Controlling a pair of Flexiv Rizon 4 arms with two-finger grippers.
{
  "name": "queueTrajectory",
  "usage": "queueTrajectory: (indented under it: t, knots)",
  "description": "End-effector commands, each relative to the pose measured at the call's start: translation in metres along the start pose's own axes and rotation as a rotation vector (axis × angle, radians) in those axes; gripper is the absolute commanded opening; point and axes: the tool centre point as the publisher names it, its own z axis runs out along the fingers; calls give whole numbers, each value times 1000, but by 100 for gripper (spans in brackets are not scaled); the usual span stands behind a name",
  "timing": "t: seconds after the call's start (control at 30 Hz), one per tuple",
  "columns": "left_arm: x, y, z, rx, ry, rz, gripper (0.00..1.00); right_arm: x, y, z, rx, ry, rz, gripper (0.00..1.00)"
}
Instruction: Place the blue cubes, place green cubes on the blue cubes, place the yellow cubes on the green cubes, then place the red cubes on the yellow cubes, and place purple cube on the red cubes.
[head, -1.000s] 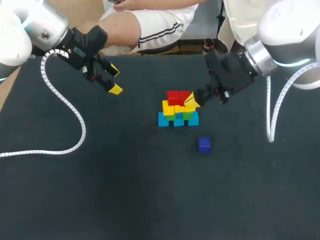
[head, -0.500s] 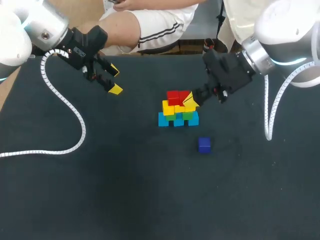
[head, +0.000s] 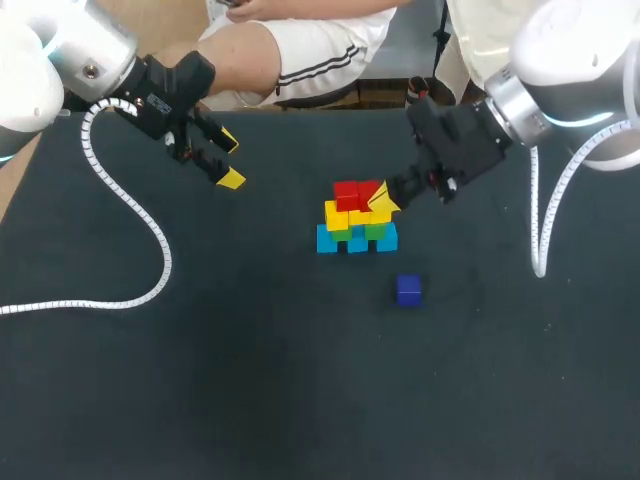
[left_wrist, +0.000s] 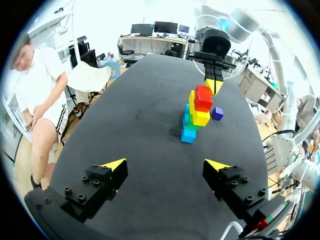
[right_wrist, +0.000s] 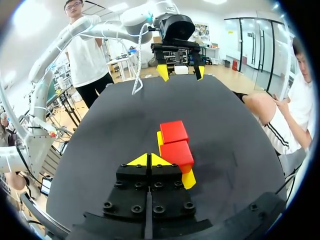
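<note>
Purple cube: unmoved on surface, still unstacked. Right tool: clenched empty, holding still at red cubes.

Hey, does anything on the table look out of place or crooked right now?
The red and yellow cubes in the stack are a bit out of line, and the purple cube sits alone on the table, apart from the stack, not on the red cubes. The stack itself looks upright, nothing toppled.
</note>
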Motion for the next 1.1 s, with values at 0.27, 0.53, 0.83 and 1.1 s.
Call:
queueTrajectory:
  t: [0.27,0.53,0.83,1.1]
  knots:
    - [1,0,0,-1,-2,3,100,0,0,1,-6,-5,1,0]
    - [1,0,0,-1,-2,3,100,2,-3,2,-11,-5,7,0]
    - [1,0,0,-1,-2,3,100,-1,-5,4,-16,-9,-3,0]
    - [1,0,0,-1,-2,3,100,-5,4,-1,-14,-20,-12,0]
